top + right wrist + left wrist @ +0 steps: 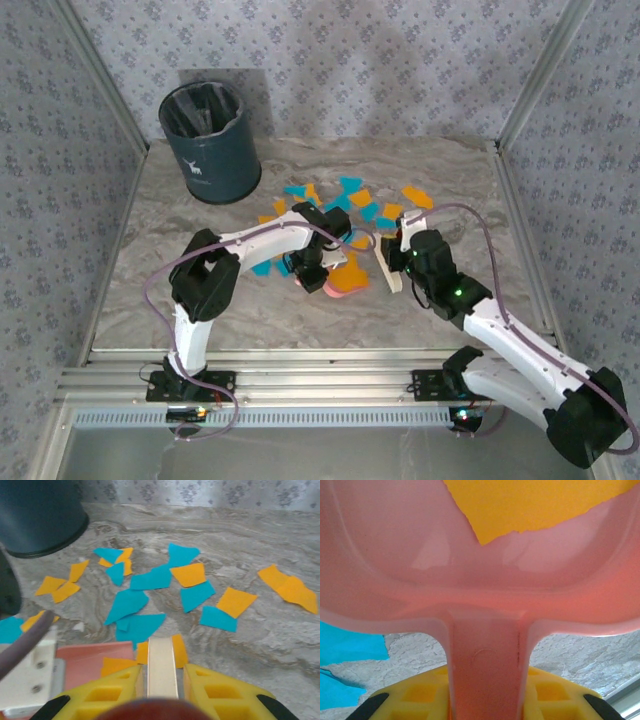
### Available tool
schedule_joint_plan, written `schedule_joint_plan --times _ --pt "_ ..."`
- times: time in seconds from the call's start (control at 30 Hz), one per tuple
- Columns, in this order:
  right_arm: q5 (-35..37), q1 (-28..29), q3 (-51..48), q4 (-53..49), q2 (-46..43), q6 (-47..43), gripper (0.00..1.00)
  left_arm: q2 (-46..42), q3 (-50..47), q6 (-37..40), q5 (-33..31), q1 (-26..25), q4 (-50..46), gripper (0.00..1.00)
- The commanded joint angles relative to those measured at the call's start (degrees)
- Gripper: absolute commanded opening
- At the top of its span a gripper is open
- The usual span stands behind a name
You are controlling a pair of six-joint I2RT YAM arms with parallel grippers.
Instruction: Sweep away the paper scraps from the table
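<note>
The table [450, 170] carries one dark bin [210, 140], one pink dustpan [345, 280] and one pale stick [388, 265], with two robot arms [260, 238] over it. Scattered near the bin lie roughly nine turquoise paper scraps [150, 577] and about a dozen orange paper scraps [235, 601]. Some overlap, so the count is loose.

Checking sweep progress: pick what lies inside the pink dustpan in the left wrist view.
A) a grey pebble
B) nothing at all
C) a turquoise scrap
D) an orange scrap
D: an orange scrap with a torn edge lies on the inner floor of the pink dustpan.
</note>
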Motion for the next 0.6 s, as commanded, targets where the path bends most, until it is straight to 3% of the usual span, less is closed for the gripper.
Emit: schedule_joint_plan --times 0.0,0.57 --pt "4.5 -1.7 3.8 1.1 2.7 -2.7 0.0 -1.0 -0.5 -1.0 -0.8 0.5 -1.3 0.0" --pt "-0.4 -6.6 12.9 4.3 17.9 -9.7 0.0 -0.7 -0.3 -1.1 -0.1 1.3 -1.0 0.0"
